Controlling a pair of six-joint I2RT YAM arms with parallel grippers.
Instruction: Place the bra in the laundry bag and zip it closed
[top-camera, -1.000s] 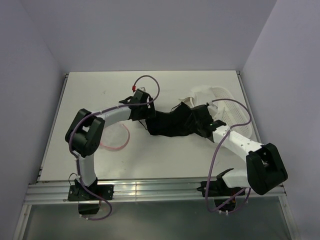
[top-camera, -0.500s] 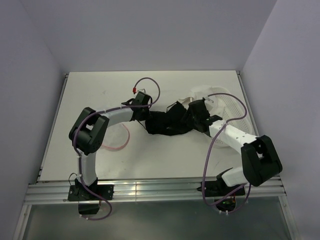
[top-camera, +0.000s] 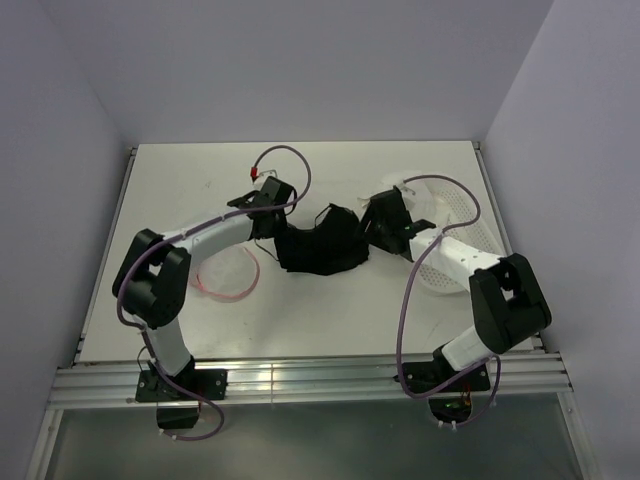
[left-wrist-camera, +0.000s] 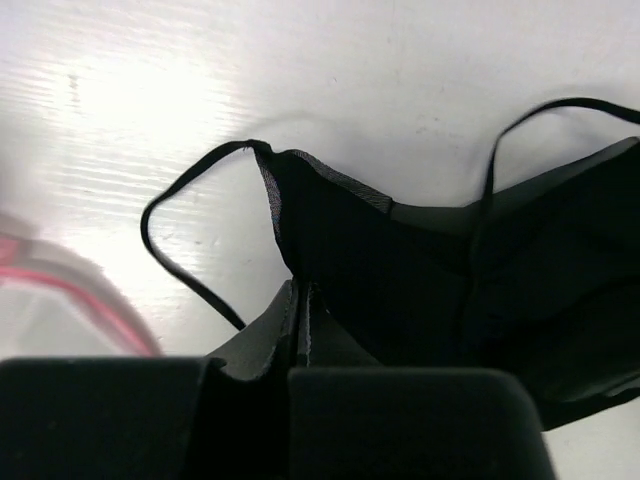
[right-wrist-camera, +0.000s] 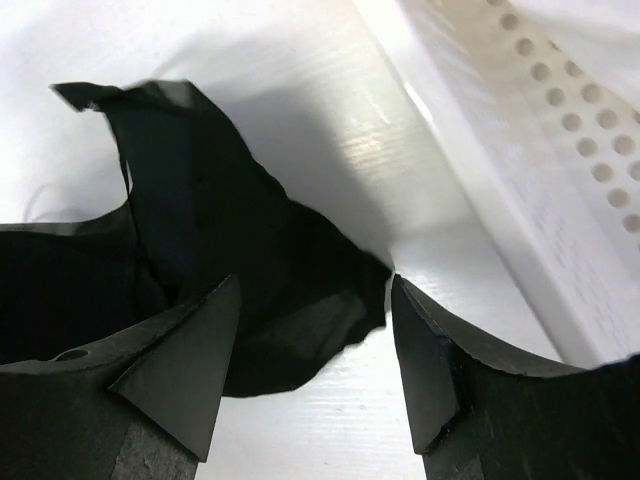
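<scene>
**Entry: bra pinched at one corner, not yet at the bag**

Position: the bra (top-camera: 322, 248) lies bunched on the table (top-camera: 180, 190), roughly mid-way between the two arms. The laundry bag (top-camera: 256, 272) sits flat to its left, near the left arm's forearm and apart from the garment. The perforated basket (top-camera: 455, 225) is on the far right, just behind the right arm.

Grippers: the left gripper (left-wrist-camera: 303, 290) is pressed together on a fold at the bra's left corner, with fabric sandwiched between the pads in the left wrist view. A strap loop (left-wrist-camera: 170, 250) trails free beside the pinch. The right gripper (right-wrist-camera: 315, 300) stands spread over the garment's right edge. Cloth lies between its fingers, but nothing is clamped.

Handling notes:
- Light, limp and fully compliant. It will drape and fold under its own weight, so a single-corner grip will likely leave most of it dragging.
- The fabric looks matte and not slippery, so a pinch on a doubled fold should hold.
- The thin straps are the snag risk (they could catch on a finger or on the bag's zipper trim).
- Best hold, in my judgement, is the thicker body fabric or a seam edge, not a strap.
- A second pinch by the right gripper on the opposite edge would keep the garment gathered for the move to the bag.
</scene>
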